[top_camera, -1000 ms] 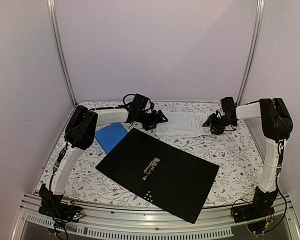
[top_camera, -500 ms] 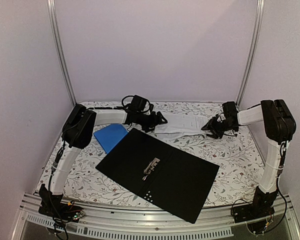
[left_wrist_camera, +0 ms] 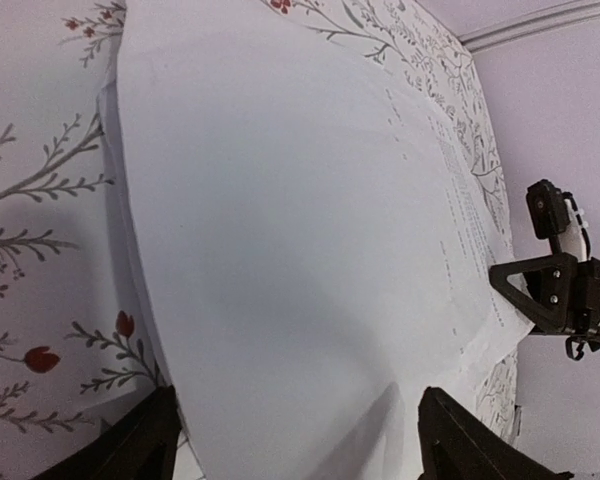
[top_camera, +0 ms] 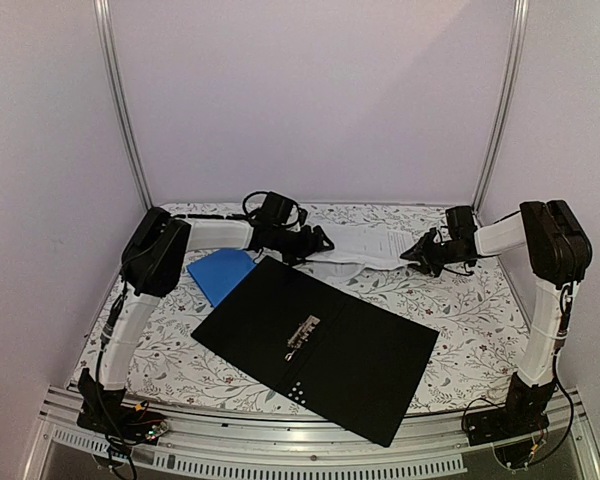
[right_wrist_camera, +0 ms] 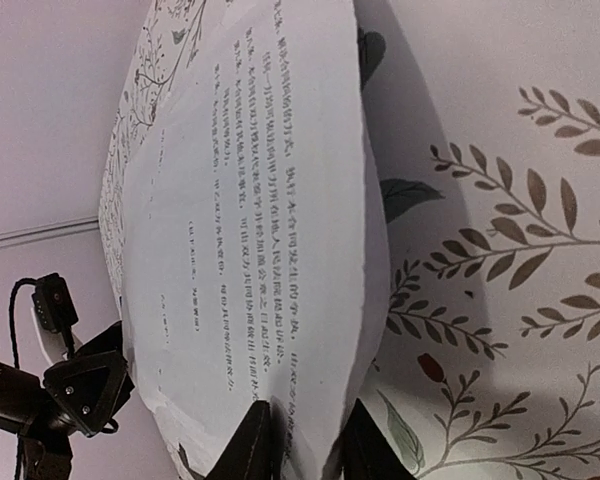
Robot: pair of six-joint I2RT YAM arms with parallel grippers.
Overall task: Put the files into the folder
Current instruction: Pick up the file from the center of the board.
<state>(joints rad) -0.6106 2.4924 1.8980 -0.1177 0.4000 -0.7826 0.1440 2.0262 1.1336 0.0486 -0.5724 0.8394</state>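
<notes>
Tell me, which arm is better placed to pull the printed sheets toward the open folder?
Probably right. The right gripper has the edge of the printed sheets between narrowly spaced fingers; the left gripper stands wide open at the other edge.

The files (top_camera: 368, 243) are being flanked by the left gripper (top_camera: 323, 240) and the right gripper (top_camera: 412, 253); the folder (top_camera: 340, 350) is lying open, nearer the bases.
</notes>
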